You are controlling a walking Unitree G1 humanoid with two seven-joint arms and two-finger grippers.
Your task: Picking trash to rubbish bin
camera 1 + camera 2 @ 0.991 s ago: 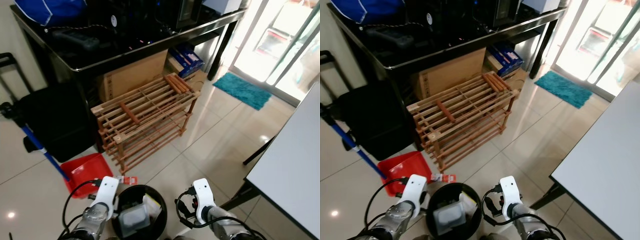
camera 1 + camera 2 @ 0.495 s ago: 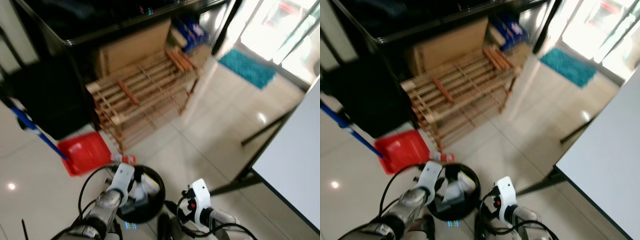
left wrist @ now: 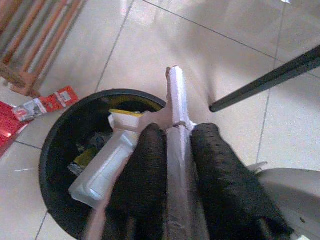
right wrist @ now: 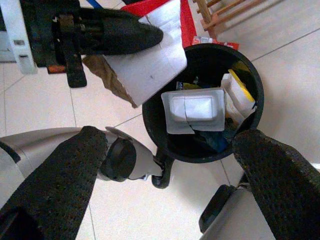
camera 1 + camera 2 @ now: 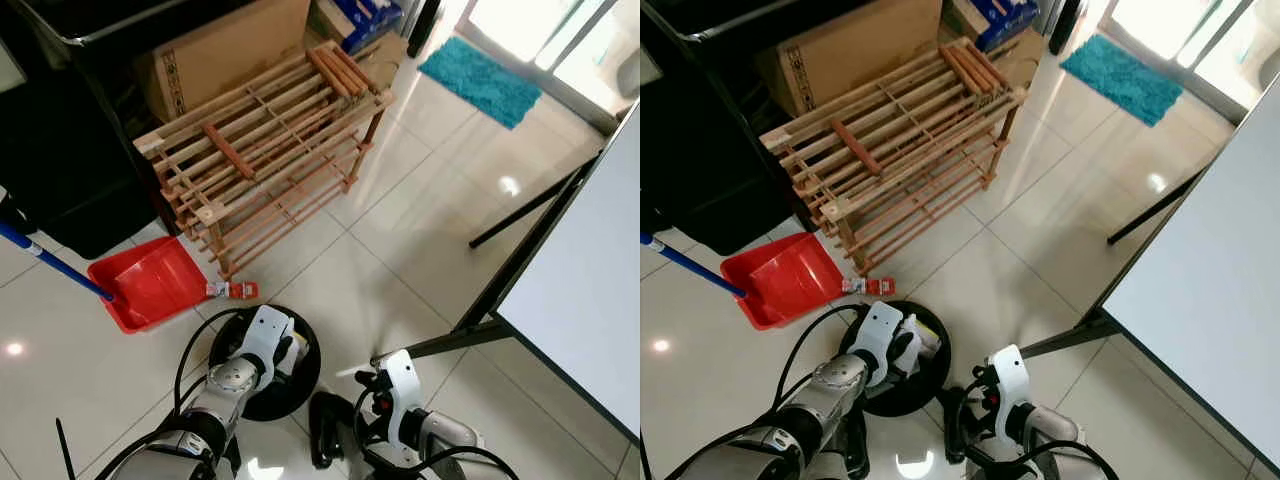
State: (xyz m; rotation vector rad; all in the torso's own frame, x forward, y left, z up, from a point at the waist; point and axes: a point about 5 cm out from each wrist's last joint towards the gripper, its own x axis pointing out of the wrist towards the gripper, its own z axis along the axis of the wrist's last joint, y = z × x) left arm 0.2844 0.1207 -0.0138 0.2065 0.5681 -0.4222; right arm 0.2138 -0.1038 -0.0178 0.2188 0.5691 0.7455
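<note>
- left pincer (image 3: 172,150) clamped on a white paper scrap (image 3: 177,107), above the black rubbish bin (image 3: 60,145);
- right pincer (image 4: 165,165) fingers wide apart, beside the bin

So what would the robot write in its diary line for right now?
left gripper: shut on white card, above black bin | right gripper: open, beside bin | bin: already holds trash | red dustpan: on floor

A wooden rack (image 5: 265,150) stands before a cardboard box (image 5: 215,55); a red dustpan (image 5: 150,285) lies near what looks like a small packet (image 5: 232,290).
</note>
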